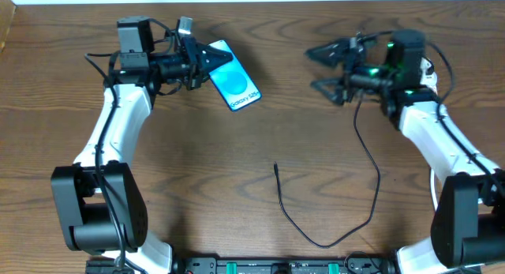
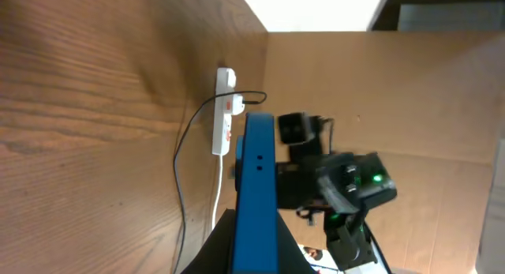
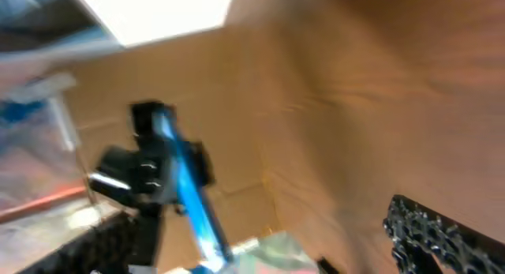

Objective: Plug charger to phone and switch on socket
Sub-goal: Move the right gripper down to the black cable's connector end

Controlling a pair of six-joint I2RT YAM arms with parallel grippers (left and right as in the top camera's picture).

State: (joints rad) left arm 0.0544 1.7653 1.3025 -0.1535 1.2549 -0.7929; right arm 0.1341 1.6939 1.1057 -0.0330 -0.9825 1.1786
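Left tool (image 1: 215,61) is clamped shut on one end of the phone (image 1: 234,86). Right tool (image 1: 325,69) gapes wide and holds nothing. The charger (image 1: 278,183) lies loose mid-counter (image 1: 197,171). I judge it light and floppy, best pinched just behind its stiffer tip.

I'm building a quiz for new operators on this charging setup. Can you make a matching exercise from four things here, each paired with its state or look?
Things
1. phone
2. charger's connector tip
3. right gripper
4. socket

States
A. lying loose on the table, touched by neither arm
B. jaws spread wide, nothing between them
C. clamped in the left gripper
D. white with red switch markings, seen in the left wrist view

Pairs: 1-C, 2-A, 3-B, 4-D
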